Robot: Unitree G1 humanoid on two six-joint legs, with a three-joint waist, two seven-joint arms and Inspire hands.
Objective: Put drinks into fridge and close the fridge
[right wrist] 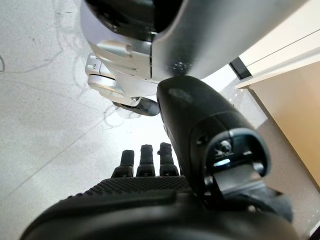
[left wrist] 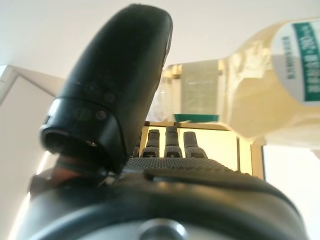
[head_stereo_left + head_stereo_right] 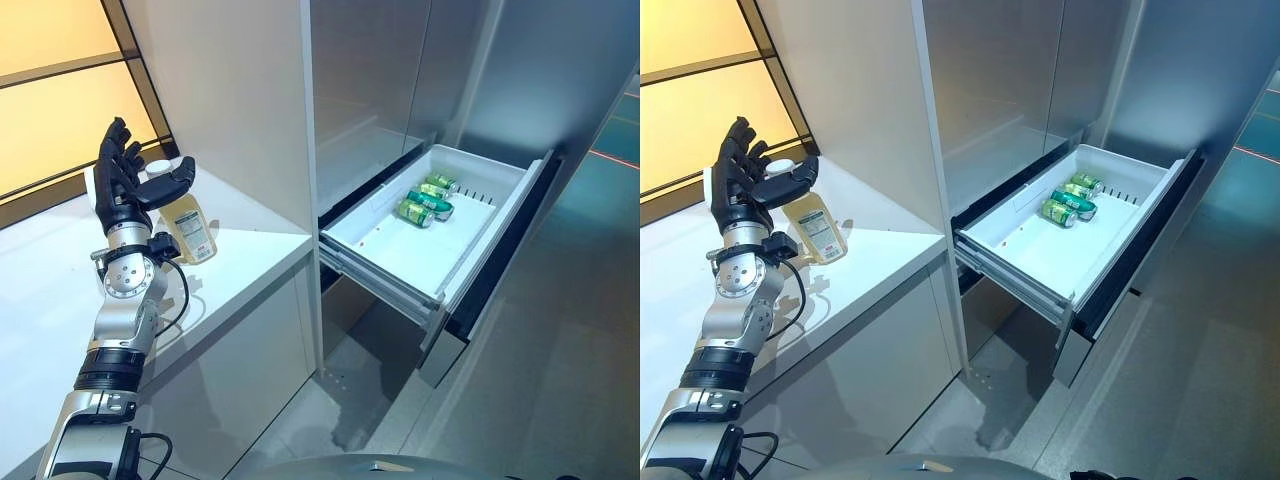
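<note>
A bottle (image 3: 190,228) of pale yellow drink with a white cap stands on the white counter (image 3: 250,245). My left hand (image 3: 118,180) is raised beside it, fingers straight up and thumb stretched across the bottle's neck, not closed on it. In the left wrist view the bottle (image 2: 260,95) stands just past the thumb (image 2: 115,90). The fridge's white drawer (image 3: 385,250) is pulled out, with green cans (image 3: 428,203) lying at its far end. My right hand (image 1: 150,195) hangs over the floor, fingers straight and empty.
The tall steel fridge (image 3: 370,90) stands right of the counter, and its open drawer juts out over the grey floor (image 3: 560,400). A white cabinet wall (image 3: 230,90) rises behind the counter. An orange window panel (image 3: 50,110) is at the far left.
</note>
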